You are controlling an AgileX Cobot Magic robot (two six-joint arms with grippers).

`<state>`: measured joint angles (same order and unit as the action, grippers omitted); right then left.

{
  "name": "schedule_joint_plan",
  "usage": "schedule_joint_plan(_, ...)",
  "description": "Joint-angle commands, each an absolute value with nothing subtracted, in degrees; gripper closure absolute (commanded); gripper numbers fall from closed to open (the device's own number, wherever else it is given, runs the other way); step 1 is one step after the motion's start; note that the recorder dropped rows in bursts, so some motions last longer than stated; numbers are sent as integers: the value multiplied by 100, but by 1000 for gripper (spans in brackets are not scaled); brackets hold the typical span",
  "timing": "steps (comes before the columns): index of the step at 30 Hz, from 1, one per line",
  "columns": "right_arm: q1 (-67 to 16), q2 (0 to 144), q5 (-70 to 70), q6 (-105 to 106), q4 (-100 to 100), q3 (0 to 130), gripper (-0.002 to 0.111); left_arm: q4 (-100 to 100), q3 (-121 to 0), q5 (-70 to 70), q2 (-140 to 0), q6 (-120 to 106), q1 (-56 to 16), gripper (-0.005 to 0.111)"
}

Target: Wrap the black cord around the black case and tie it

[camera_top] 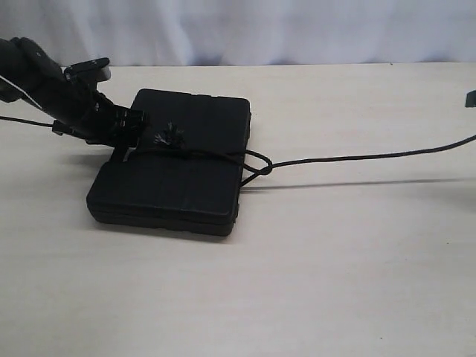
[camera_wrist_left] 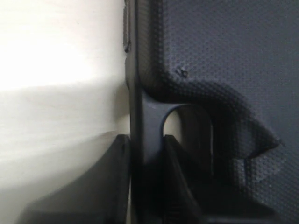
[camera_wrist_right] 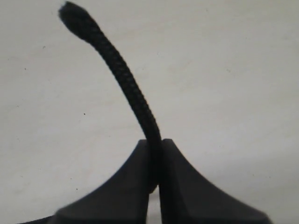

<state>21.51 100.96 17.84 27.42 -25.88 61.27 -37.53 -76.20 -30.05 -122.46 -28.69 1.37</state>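
Note:
The black case (camera_top: 171, 178) lies flat on the table, left of centre. The black cord (camera_top: 357, 158) crosses its lid, forms a loose knot (camera_top: 257, 168) at the case's right edge and runs off to the right, raised above the table. Its frayed tuft (camera_top: 169, 136) rests on the lid. My left gripper (camera_top: 125, 132) is at the case's left edge; in the left wrist view it (camera_wrist_left: 147, 142) is shut on the case's handle bar (camera_wrist_left: 145, 116). My right gripper (camera_wrist_right: 155, 144) is shut on the cord (camera_wrist_right: 126, 81) a short way from its free tip (camera_wrist_right: 70, 11).
The pale table (camera_top: 335, 260) stretches out in front of and to the right of the case. A white curtain (camera_top: 297, 30) hangs behind the table. A small dark part (camera_top: 471, 98) shows at the right edge of the exterior view.

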Motion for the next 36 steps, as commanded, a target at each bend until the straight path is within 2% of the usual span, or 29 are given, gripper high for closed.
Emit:
schedule_joint_plan(1,2186,10198,1845,2868,-2531,6095,93,-3659,-7565,-3115,-12203,-3014,134,107)
schedule_joint_plan(7,2186,10184,2439,2575,-1027,6095,53,-3659,-7565,-3117,-12203,-3014,134,107)
schedule_joint_plan(9,2186,10129,2777,2165,-379,6205,47,-3672,-7565,-3116,-12203,-3014,134,107)
schedule_joint_plan(14,2186,9804,3967,765,1080,6717,47,-3789,-7565,-3106,-12203,-3014,134,107)
schedule_joint_plan(16,2186,9637,4232,830,907,6851,47,-3838,-7565,-3094,-12203,-3014,134,107)
schedule_joint_plan(19,1922,9388,4242,2015,0,6840,48,-3815,-7565,-3040,-12203,-3014,134,107)
schedule_joint_plan(22,1263,9263,4252,2885,-474,6840,51,-3825,-7565,-3089,-12203,-3014,134,107)
schedule_joint_plan(31,-981,9457,4252,3395,540,6840,52,-3827,-7565,-3193,-12203,-3014,134,107)
schedule_joint_plan(36,-1805,9754,4153,4741,550,6828,54,-3815,-7565,-3208,-12203,-3014,134,107)
